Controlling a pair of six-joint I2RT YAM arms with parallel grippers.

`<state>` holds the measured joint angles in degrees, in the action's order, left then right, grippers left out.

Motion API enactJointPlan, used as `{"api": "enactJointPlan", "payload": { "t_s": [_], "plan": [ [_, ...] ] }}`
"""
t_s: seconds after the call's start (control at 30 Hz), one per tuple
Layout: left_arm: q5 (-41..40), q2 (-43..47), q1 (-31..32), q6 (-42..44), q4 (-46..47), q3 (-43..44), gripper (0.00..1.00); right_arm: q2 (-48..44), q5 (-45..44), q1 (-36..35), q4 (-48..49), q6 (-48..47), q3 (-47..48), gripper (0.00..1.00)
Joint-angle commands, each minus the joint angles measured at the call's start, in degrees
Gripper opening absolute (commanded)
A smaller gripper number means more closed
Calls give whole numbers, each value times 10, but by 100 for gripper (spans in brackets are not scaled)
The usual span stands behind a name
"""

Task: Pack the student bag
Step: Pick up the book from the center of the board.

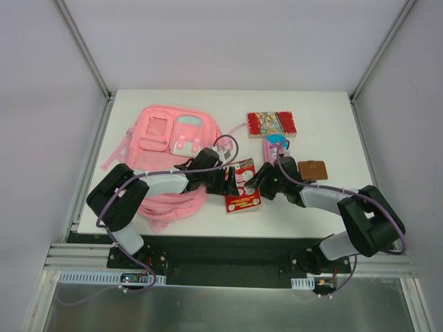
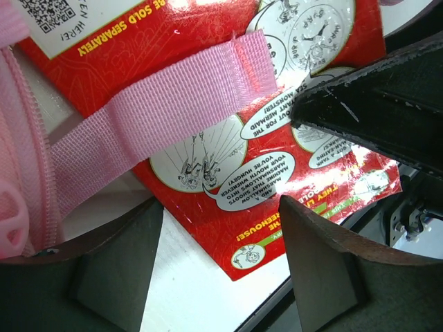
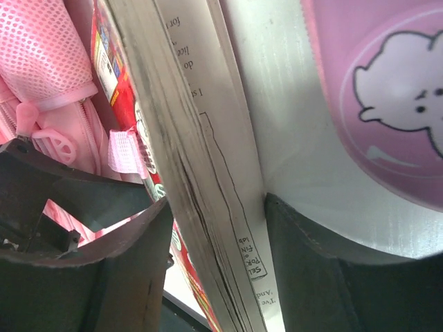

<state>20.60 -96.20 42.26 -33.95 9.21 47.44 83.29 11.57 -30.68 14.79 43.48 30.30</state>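
The pink student bag (image 1: pixel 169 142) lies flat at the table's left, its straps towards the near edge. A red comic book (image 1: pixel 242 187) lies just right of it. My right gripper (image 1: pixel 261 184) is part open around the book's right edge, and in the right wrist view (image 3: pixel 218 204) the pages (image 3: pixel 201 159) stand between the fingers. My left gripper (image 1: pixel 221 181) is open at the book's left side. In the left wrist view (image 2: pixel 220 207) the book's corner (image 2: pixel 124 34) lies between the fingers. A pink strap (image 2: pixel 166 104) lies across the cover.
A pink cartoon pencil case (image 1: pixel 275 146) lies just behind the right gripper and shows close up in the right wrist view (image 3: pixel 387 97). A brown wallet (image 1: pixel 313 169) lies to its right. A patterned book (image 1: pixel 272 123) lies at the back. The near table edge is close.
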Motion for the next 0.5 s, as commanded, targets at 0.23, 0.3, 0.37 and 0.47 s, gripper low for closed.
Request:
{"api": "enactJointPlan", "payload": {
  "t_s": [0.23,0.3,0.37,0.47],
  "plan": [
    [37,-18,8,-12,13,-5,66,-46,52,-12,-19,-34,-30,68],
    [37,-18,9,-12,13,-2,65,-46,75,-14,3,-32,-30,69],
    [39,-18,9,-11,13,0,65,-45,83,-13,23,-26,-31,70],
    [44,-20,8,-10,13,5,65,-37,98,-13,49,-21,-30,70]
  ]
}}
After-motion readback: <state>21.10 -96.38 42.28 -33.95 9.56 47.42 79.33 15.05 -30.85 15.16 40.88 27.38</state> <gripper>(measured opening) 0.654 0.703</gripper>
